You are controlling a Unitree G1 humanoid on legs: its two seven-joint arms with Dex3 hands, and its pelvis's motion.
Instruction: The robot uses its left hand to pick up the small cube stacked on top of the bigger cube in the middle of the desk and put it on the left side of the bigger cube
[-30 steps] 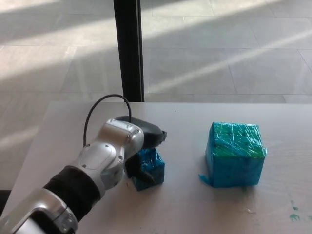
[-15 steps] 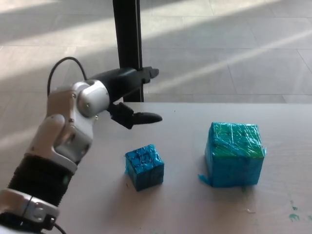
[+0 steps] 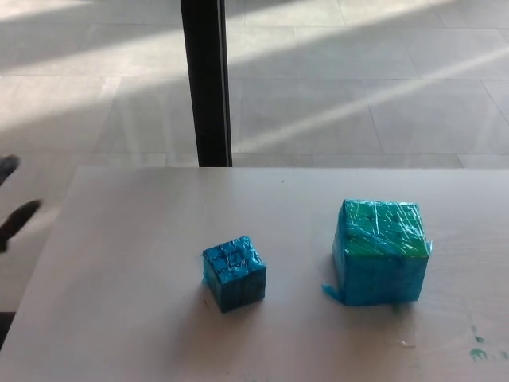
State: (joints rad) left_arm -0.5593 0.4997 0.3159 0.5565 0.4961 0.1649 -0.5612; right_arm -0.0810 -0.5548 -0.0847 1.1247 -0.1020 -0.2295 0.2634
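The small blue cube [image 3: 234, 273] sits on the pale desk [image 3: 135, 239], to the left of the bigger blue cube with a green top [image 3: 382, 251], with a gap between them. Nothing rests on the bigger cube. Only the black fingertips of my left hand [image 3: 17, 219] show at the picture's left edge, beyond the desk's left side and far from both cubes. They are spread apart and hold nothing. My right hand does not show.
A black pillar [image 3: 205, 79] stands behind the desk's far edge, with a sunlit tiled floor beyond. Small green paint marks [image 3: 477, 350] dot the desk's near right corner.
My left hand let go of the small cube, rose off it and swung away left until only its fingertips show. The small cube stayed where it was set down.
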